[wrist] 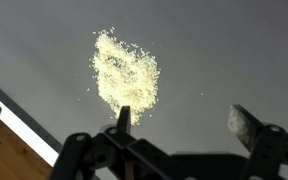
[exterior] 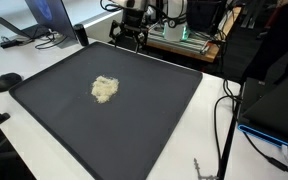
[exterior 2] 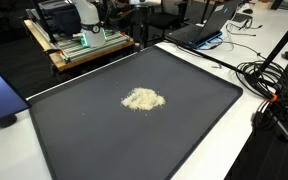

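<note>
Pale, crumbly heap of grains [wrist: 124, 75], loose specks around it, mid black mat [exterior: 154, 110], claw [wrist: 182, 118] released, empty, near one mat edge

— What colour is the pile [wrist: 126, 72]?
— Pale cream, a yellowish off-white, with tiny specks of the same shade scattered round it.
— And the mat [exterior: 154, 110] beneath?
— Plain dark grey, near black, with no pattern. The table [exterior 2: 246, 150] around it is white.
— The gripper [wrist: 182, 120]?
— Black, with duller grey pads [wrist: 246, 122].
— Anything brighter?
— A light brown wooden bench [exterior 2: 59, 55], a blue laptop screen [exterior: 46, 12] and black cables [exterior 2: 269, 80].
</note>
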Controlling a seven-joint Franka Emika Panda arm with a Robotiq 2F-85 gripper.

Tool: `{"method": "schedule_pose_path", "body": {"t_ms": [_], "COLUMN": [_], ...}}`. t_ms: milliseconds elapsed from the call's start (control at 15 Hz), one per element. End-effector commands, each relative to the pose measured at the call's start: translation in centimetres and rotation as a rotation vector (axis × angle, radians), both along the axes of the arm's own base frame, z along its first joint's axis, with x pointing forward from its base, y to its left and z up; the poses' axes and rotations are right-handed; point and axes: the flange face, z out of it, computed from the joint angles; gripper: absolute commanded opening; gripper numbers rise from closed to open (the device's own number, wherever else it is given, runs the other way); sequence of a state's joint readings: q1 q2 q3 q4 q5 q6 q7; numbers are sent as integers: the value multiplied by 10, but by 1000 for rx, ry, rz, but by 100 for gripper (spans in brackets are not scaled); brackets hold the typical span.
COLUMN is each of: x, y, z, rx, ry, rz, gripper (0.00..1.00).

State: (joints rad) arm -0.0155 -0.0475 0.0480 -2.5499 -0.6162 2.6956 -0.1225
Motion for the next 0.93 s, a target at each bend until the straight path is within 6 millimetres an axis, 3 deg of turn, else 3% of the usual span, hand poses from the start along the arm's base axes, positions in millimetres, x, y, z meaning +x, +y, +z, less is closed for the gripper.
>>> {"method": "schedule_pose_path", "body": {"t_ms": [0,200,400,867], "x": [4,19,37,66], "y": [36,59,69,104], "z": [3,1,-5,-41], "rx": [-65,-97,-125,-235], "ry": [-33,-59,-42,8], "rz": [-11,-68,-128,-169], "gripper": [100,100,100,100]}}
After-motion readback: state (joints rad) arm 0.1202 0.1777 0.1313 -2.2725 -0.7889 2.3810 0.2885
